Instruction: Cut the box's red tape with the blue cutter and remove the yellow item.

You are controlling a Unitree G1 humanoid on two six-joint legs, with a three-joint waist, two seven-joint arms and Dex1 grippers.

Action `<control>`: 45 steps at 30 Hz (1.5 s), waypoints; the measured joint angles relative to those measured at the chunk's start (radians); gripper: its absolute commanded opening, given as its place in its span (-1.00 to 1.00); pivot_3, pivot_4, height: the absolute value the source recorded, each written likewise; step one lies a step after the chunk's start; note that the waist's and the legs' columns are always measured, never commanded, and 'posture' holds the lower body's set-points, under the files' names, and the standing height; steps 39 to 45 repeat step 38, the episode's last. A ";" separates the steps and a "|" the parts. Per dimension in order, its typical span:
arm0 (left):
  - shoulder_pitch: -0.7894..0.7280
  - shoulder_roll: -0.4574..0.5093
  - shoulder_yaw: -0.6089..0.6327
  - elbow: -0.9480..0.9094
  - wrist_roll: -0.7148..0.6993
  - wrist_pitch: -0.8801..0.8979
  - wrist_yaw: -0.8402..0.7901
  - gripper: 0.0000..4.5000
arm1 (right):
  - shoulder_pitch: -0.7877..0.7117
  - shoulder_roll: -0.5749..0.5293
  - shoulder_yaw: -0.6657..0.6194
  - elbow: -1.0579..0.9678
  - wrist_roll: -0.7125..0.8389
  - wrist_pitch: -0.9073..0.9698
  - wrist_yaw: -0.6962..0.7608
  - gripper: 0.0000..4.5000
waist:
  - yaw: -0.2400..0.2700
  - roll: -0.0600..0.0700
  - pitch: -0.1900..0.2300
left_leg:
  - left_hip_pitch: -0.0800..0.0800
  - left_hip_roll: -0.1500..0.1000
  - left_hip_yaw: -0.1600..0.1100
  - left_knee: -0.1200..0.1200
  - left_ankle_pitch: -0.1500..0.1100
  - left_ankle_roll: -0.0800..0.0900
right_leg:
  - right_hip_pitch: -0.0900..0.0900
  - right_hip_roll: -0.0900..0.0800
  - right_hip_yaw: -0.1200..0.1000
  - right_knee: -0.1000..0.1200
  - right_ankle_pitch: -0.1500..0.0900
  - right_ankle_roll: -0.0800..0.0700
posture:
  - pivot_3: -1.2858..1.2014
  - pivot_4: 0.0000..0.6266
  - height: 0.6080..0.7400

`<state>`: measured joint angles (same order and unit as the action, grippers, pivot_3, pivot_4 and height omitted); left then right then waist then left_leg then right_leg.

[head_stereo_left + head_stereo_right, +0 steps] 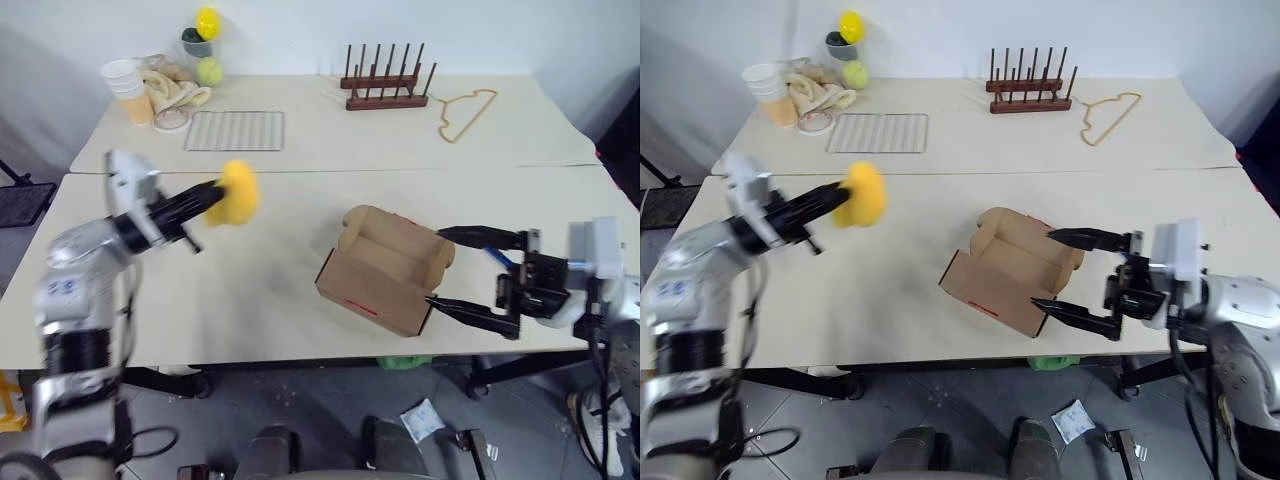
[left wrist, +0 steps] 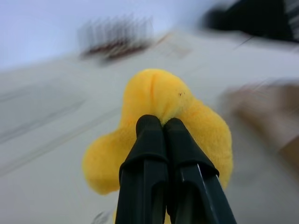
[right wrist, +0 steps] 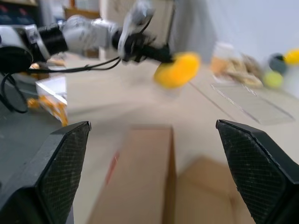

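The brown box (image 1: 385, 262) stands open on the near table, lid flaps up, with the red tape (image 1: 362, 307) on its front face. Over the table to the box's left, my left gripper (image 1: 213, 196) is shut on the yellow item (image 1: 236, 192), a soft lump pinched between its fingers (image 2: 149, 140). My right gripper (image 1: 434, 267) is open, level, one finger on each side of the box's right end (image 3: 145, 177). A short blue streak (image 1: 506, 258) shows by that gripper's base; I cannot tell whether it is the blue cutter.
On the far table are a wooden peg rack (image 1: 386, 88), a wire grid (image 1: 234, 130), a tan hanger (image 1: 466, 112), stacked cups (image 1: 128, 88), a cloth, a tennis ball (image 1: 209, 70) and a yellow ball on a dark container (image 1: 207, 22). A seam splits the two tables.
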<state>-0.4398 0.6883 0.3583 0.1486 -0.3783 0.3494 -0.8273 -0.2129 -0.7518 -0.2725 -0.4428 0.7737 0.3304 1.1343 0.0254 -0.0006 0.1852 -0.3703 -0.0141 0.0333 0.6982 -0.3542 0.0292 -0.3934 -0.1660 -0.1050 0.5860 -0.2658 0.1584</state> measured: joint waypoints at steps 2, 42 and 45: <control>0.063 0.014 0.013 -0.011 0.010 0.006 0.025 -0.99 | -0.031 0.011 0.028 0.017 -0.010 -0.007 0.001 1.00 | 0.011 0.000 0.000 | 0.000 0.000 -0.001 0.001 0.000 0.001 | 0.001 -0.001 0.000 0.000 0.000 0.000 | 0.03 -0.52 1.00; 0.733 0.028 0.440 -0.284 -0.130 -0.074 -0.143 0.99 | 0.122 -0.028 -0.020 0.380 -0.227 -0.350 0.191 1.00 | -0.009 0.003 0.001 | 0.003 0.008 0.010 0.001 -0.011 0.001 | -0.002 0.001 -0.003 -0.002 0.000 -0.005 | 0.03 -0.52 1.00; 0.733 0.028 0.440 -0.284 -0.130 -0.074 -0.143 0.99 | 0.122 -0.028 -0.020 0.380 -0.227 -0.350 0.191 1.00 | -0.009 0.003 0.001 | 0.003 0.008 0.010 0.001 -0.011 0.001 | -0.002 0.001 -0.003 -0.002 0.000 -0.005 | 0.03 -0.52 1.00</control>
